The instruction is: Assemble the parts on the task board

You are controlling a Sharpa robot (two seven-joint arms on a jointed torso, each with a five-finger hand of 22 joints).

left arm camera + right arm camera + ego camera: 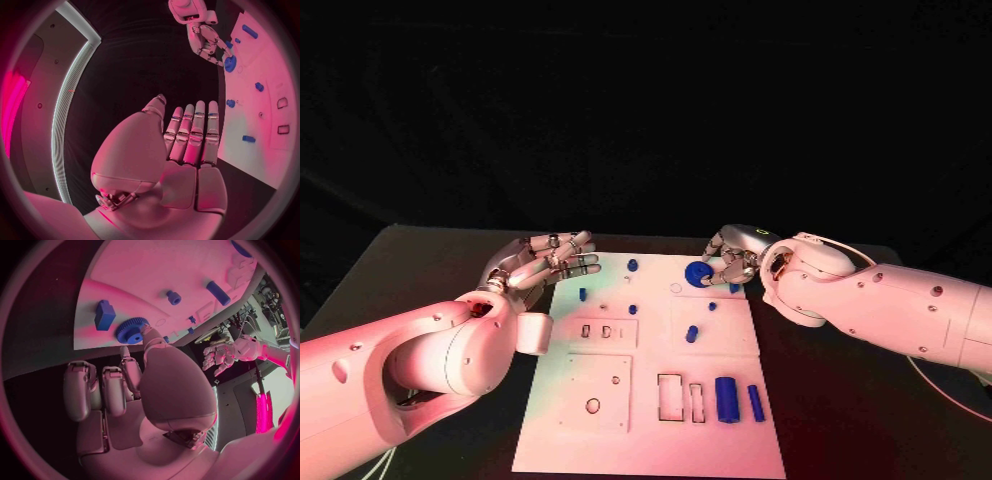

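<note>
The white task board [646, 400] lies in the middle of the table. A blue gear [697, 275] sits at its far right corner, and my right hand [737, 262] pinches the gear's rim between the thumb and a fingertip. In the right wrist view the thumb meets the blue gear [131, 330] next to a blue block [104, 315]. My left hand [545, 260] hovers by the board's far left corner, fingers straight and apart, holding nothing. The left wrist view shows my left hand [187, 145] flat, with the right hand [206, 40] at the gear [230, 62].
Small blue pegs [632, 265] [691, 333] stand on the board's far half. A thick blue cylinder [726, 398] and a thin blue rod [756, 402] lie near the front right, beside rectangular slots [671, 396]. Black table surrounds the board.
</note>
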